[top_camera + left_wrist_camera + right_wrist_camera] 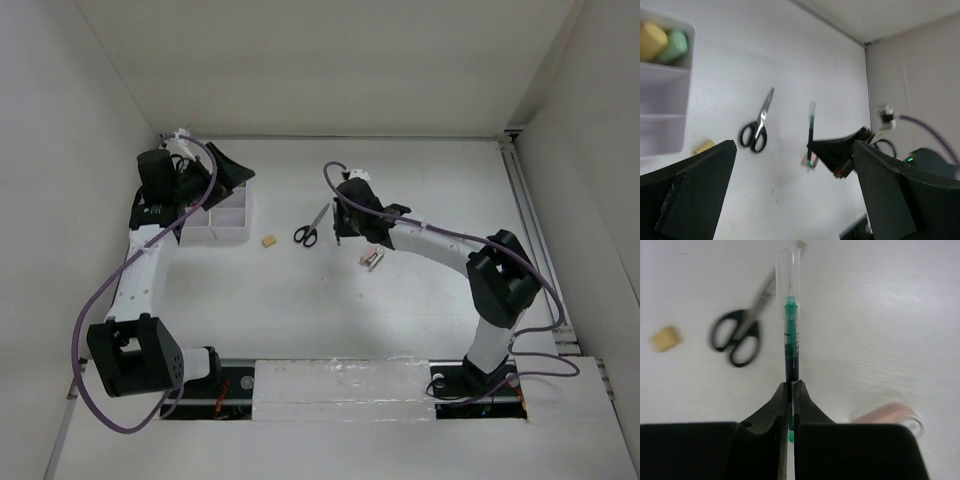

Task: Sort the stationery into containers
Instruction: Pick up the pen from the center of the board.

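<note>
My right gripper [792, 385] is shut on a green pen [790, 330] with a clear cap, held near its back end; the pen [811, 132] also shows in the left wrist view. Black-handled scissors [311, 228] lie left of the right gripper [341, 225]. A tan eraser [267, 240] sits between the scissors and the white compartment tray [228, 232]. A pink stapler [887, 415] lies on the table by the right gripper. My left gripper [232, 178] hangs open over the tray, with nothing between its fingers [695, 195]. Yellow [651, 39] and green [675, 45] markers stand in one tray compartment.
White walls close in the table on the left, back and right. A rail [530, 230] runs along the right edge. Purple cables [440, 235] loop over both arms.
</note>
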